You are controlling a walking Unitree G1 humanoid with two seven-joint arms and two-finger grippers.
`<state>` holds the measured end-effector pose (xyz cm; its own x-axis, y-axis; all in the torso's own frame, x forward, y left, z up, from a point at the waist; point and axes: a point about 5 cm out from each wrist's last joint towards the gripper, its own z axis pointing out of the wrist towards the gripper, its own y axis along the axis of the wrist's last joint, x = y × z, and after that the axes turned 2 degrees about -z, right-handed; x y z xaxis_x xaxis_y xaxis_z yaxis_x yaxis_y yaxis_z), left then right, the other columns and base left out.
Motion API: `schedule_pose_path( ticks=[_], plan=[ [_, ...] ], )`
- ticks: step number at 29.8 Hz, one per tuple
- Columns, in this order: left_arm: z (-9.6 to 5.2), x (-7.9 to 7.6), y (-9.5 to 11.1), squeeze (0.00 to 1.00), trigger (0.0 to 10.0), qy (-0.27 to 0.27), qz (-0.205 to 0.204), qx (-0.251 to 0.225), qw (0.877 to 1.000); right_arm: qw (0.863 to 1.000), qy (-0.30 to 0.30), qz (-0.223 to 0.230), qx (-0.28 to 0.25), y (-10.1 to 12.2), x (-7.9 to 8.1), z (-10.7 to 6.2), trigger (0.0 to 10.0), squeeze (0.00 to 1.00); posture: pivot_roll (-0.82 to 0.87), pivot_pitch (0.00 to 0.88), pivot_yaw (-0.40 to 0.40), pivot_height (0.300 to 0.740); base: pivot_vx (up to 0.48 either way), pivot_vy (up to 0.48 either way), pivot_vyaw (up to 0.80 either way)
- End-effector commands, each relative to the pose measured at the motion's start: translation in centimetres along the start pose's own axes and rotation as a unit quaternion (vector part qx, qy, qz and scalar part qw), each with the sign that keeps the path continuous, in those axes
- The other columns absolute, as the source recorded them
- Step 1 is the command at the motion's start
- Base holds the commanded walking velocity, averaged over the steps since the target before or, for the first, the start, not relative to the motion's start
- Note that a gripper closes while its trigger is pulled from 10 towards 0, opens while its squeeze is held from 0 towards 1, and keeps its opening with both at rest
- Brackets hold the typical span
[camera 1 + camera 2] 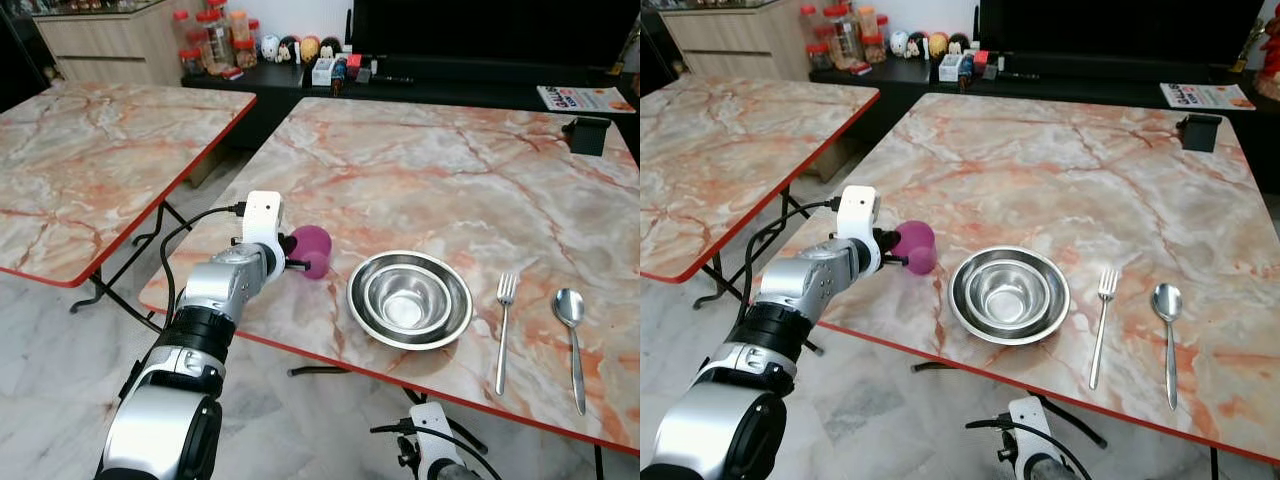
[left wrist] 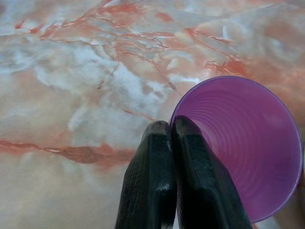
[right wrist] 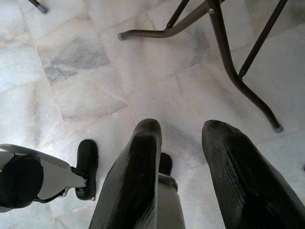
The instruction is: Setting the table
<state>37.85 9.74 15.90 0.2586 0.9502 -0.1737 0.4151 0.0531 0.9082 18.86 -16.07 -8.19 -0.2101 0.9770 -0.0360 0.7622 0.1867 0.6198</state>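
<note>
While the right gripper [image 3: 181, 157] is hanging idle below the table edge, fingers spread over the pale floor tiles, the left gripper [image 2: 172, 143] is pinching the rim of a purple plastic cup [image 1: 313, 250], fingers pressed together on its thin wall. The cup is sitting at the near left part of the marble table [image 1: 450, 170], just left of the nested steel bowls [image 1: 410, 299]. Judgement: the cup is light, thin and flexible, likely to deform or slip under a rim pinch, so gentle pressure suits. Further right, a fork [image 1: 504, 332] and spoon [image 1: 572, 344] are lying parallel.
</note>
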Motion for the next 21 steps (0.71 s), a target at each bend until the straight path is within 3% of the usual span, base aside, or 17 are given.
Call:
schedule_pose_path(
  ticks=[1,2,3,5,6,11,12,13,14,15,16,21],
  plan=[
    [-0.16,0.28,-0.42,0.09,10.0,0.003,-0.002,0.011,1.0,1.0,0.0,0.005,-0.002,-0.07,0.24,0.0,10.0,0.0,-0.21,0.0,0.068,0.74,0.0,0.0,0.0],
    [-0.16,0.23,-0.44,0.18,10.0,0.001,-0.002,0.012,1.0,1.0,0.0,0.005,-0.002,-0.06,0.26,0.0,10.0,0.0,-0.21,0.0,0.068,0.74,0.0,0.0,0.0],
    [-0.2,0.19,-0.45,0.4,10.0,0.0,-0.002,0.012,1.0,1.0,0.0,0.006,-0.002,-0.07,0.28,0.0,10.0,0.0,-0.21,0.0,0.07,0.74,0.0,0.0,0.0],
    [-0.25,0.05,-0.4,0.36,10.0,-0.003,-0.003,0.01,1.0,1.0,0.0,0.006,-0.002,-0.11,0.28,-0.01,10.0,0.0,-0.21,0.0,0.07,0.74,0.0,0.0,0.0],
    [-0.26,0.0,-0.39,0.0,10.0,-0.004,-0.004,0.01,1.0,1.0,0.0,0.006,-0.001,-0.13,0.29,-0.01,10.0,0.0,-0.21,0.0,0.07,0.74,0.0,0.0,0.0],
    [-0.34,-0.15,-0.37,0.0,10.0,-0.007,0.002,0.007,1.0,1.0,0.0,0.007,-0.001,-0.23,0.33,-0.03,10.0,0.0,-0.21,0.0,0.071,0.74,0.0,0.0,0.0],
    [-0.35,-0.14,-0.4,0.11,10.0,-0.007,0.002,0.007,1.0,1.0,0.0,0.007,0.0,-0.24,0.35,-0.03,10.0,0.0,-0.21,0.0,0.071,0.74,0.0,0.0,0.0],
    [-0.34,-0.18,-0.41,0.87,10.0,-0.007,0.002,0.007,1.0,1.0,0.0,0.007,0.0,-0.24,0.36,-0.03,10.0,0.0,-0.21,0.0,0.071,0.74,0.0,0.0,0.0],
    [-0.34,-0.23,-0.42,1.0,10.0,-0.008,0.002,0.007,1.0,1.0,0.0,0.007,0.0,-0.24,0.37,-0.03,10.0,0.0,-0.21,0.0,0.072,0.74,0.0,0.0,0.0],
    [-0.34,-0.26,-0.41,1.0,10.0,-0.008,0.0,0.006,1.0,1.0,0.0,0.007,0.0,-0.24,0.37,-0.03,10.0,0.0,-0.21,0.0,0.072,0.74,0.0,0.0,0.0],
    [-0.33,-0.34,-0.33,0.0,10.0,-0.011,-0.005,0.002,1.0,1.0,0.0,0.007,0.0,-0.24,0.37,-0.03,10.0,0.0,-0.21,0.0,0.072,0.74,0.0,0.0,0.0],
    [-0.39,-0.44,-0.05,0.0,10.0,-0.011,-0.007,-0.004,1.0,1.0,0.0,0.007,0.0,-0.21,0.37,-0.02,10.0,0.0,-0.21,0.0,0.072,0.74,0.0,0.0,0.0]
  ],
)
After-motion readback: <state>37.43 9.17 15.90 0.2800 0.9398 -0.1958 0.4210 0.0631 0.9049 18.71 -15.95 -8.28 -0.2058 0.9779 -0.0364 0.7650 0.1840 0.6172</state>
